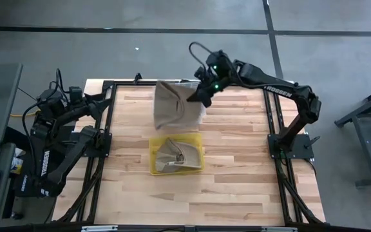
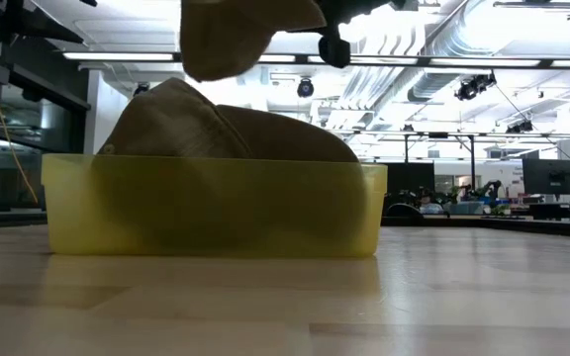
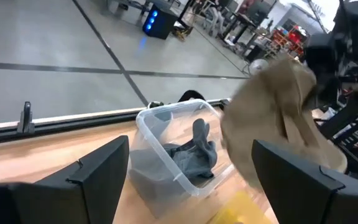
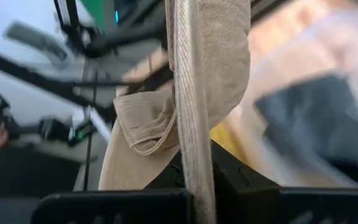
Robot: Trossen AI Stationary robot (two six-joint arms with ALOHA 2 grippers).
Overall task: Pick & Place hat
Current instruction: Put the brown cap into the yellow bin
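Note:
My right gripper (image 1: 196,96) is over the table's far middle, shut on a tan hat (image 1: 171,106) that hangs in the air and also shows at the top of the low view (image 2: 236,35). A second tan hat (image 1: 176,154) lies in a yellow bin (image 1: 152,147) at the table's middle, its crown rising above the bin's rim (image 2: 216,163). At the table's far left my left gripper (image 3: 191,186) stands open with nothing between its fingers. My right gripper pinches a flat stiff edge of the hat (image 4: 191,155) between its two fingers; it shows edge-on and looks like the brim. The fingers come from the table's right side, slanting down. The hat is lifted clear, its crown (image 4: 142,118) hanging to one side of the fingers.
A clear plastic bin (image 3: 160,134) holding a grey cloth (image 3: 194,155) stands at the table's far edge, partly under the held hat. A black frame (image 1: 111,129) borders the wooden table top. Bare wood lies on the near half of the table.

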